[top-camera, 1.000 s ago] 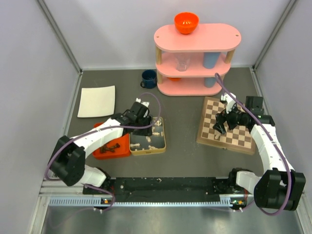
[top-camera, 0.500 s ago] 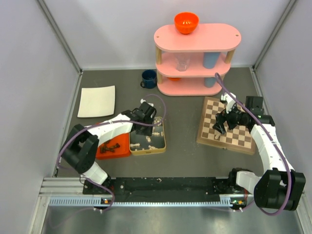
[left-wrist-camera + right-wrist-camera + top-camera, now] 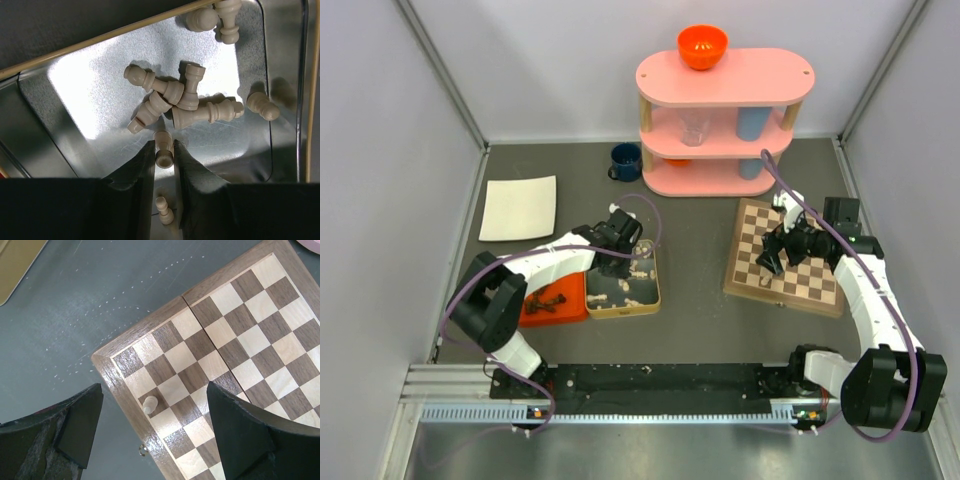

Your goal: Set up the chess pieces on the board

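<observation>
Pawn between L pincer's jaws, inside silver tin.

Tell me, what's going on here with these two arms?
They are setting up a chessboard. The left gripper reaches into a metal tin of loose pale pieces, its fingers either side of one pawn. The right gripper hangs open above the chessboard's corner, where a lone pawn stands.

Left gripper moved from above the tin to inside it, and its jaws have narrowed around a cream pawn.
</observation>
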You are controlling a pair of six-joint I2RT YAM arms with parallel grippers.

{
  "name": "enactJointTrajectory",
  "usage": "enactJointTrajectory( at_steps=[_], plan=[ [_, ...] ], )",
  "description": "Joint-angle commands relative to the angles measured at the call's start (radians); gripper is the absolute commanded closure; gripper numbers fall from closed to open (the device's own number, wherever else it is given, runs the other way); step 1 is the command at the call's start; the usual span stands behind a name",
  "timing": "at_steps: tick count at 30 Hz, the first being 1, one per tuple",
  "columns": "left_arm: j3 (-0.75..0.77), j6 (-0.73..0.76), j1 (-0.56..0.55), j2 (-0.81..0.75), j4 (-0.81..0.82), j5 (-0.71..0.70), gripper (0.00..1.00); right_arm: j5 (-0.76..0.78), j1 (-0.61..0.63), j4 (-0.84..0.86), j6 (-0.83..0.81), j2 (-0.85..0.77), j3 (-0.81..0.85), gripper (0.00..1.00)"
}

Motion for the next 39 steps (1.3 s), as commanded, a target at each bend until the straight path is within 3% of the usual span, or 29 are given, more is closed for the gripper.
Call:
enactJointTrajectory(
  at_steps=[1,10,39],
  plan=[
    [0.033,0.009,-0.005,-0.007,-0.005,-0.014,0.75,-0.022,-0.006,0.033,0.004,-0.004,-0.001,0.16],
    [0.010,0.024,-0.009,-0.054,-0.011,-0.035,0.90,-0.020,-0.008,0.033,0.002,-0.006,-0.003,0.16],
    [0.027,0.059,-0.009,-0.229,-0.095,0.018,0.99,-0.029,-0.008,0.033,-0.002,-0.010,-0.007,0.16]
  ],
)
